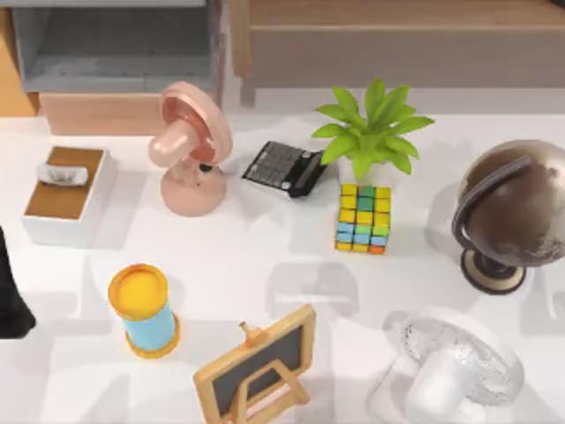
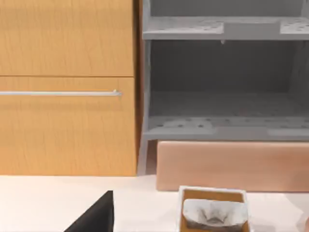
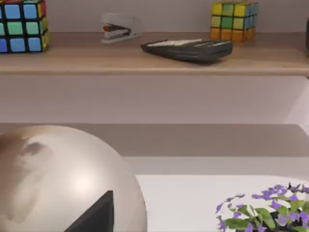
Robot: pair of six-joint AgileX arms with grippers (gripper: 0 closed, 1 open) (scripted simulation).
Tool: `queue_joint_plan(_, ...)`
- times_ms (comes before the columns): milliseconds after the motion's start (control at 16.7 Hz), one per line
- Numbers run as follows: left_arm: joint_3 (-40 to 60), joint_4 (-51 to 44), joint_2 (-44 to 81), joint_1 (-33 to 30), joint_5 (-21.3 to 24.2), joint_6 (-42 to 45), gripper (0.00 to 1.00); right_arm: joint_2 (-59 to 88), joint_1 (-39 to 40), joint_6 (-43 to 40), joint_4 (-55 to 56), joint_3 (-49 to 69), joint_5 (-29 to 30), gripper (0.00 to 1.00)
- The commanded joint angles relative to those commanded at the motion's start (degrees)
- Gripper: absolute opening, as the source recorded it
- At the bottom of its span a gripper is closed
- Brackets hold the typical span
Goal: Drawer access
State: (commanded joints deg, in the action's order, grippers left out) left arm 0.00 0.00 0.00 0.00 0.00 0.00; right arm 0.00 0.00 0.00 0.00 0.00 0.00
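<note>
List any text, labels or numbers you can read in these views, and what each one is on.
No readable text anywhere.
Calculator: keys show as a grid, legends too small to read.
Small chalkboard: slate blank.
Globe: no legible lettering.
Drawer: peach front panel plain.
Calculator on the shelf: nothing legible.

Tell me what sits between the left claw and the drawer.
In the top view, the small white box with a brown top sits between the left claw and the drawer.
</note>
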Motion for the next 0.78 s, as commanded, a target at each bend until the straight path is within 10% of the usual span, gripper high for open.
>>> queue_joint_plan(780, 22.8, 12.5, 34.8, -19.0, -18.7, 0.5, 1.0, 0.0, 0.0, 0.0, 0.0, 0.0, 0.0, 1.0)
